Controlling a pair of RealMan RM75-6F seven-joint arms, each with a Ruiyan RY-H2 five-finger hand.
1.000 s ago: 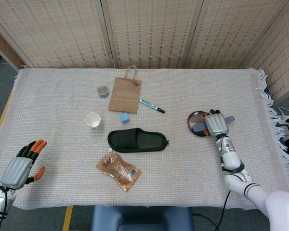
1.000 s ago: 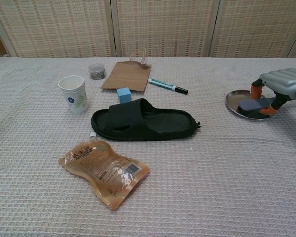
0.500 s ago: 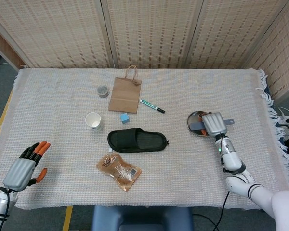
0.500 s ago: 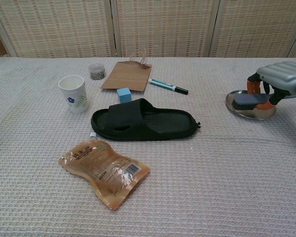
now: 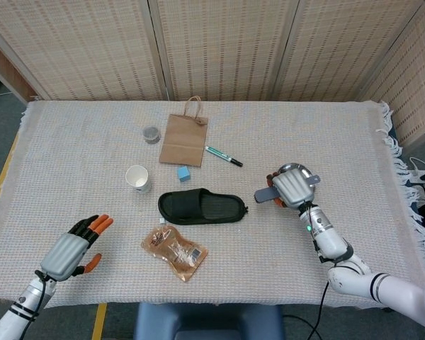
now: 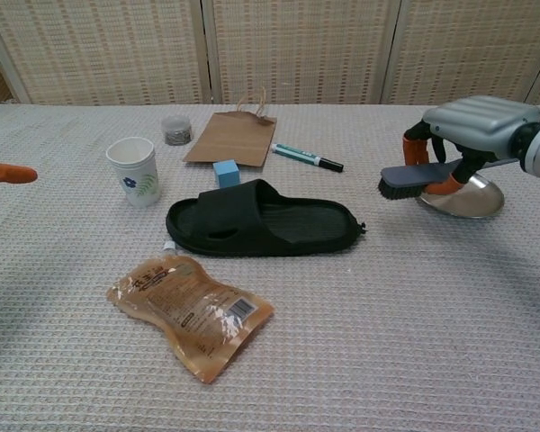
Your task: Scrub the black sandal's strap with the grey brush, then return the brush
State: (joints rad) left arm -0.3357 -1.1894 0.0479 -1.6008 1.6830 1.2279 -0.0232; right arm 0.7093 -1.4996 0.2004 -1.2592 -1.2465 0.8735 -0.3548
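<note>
From the head view, the right hand [image 5: 292, 188] grips the grey flat-backed brush [image 5: 264, 195], holding it above the cloth between the round shiny metal dish [image 5: 302, 170] and the heel end of the black rubber slide sandal [image 5: 202, 207]. The sandal lies flat at the middle of the woven cloth-covered table [image 5: 92, 163]. The left hand [image 5: 72, 251] hovers near the front left edge, fingers apart and holding nothing. Around the sandal sit a white paper cup [image 5: 137, 178], a small blue cube [image 5: 183, 173], a brown paper bag with handles [image 5: 184, 139], a teal marker pen [image 5: 223, 156], a small round grey tin [image 5: 151, 134] and a crinkled orange-brown snack pouch [image 5: 174, 251].

From the chest view, the brush [image 6: 412, 179] is off the dish [image 6: 468, 202], bristles downward, pinched under the right hand [image 6: 472, 126], well apart from the sandal [image 6: 261, 220], whose broad strap sits toward its left end. Only one orange fingertip [image 6: 7, 174] of the left hand shows at the frame's edge.
</note>
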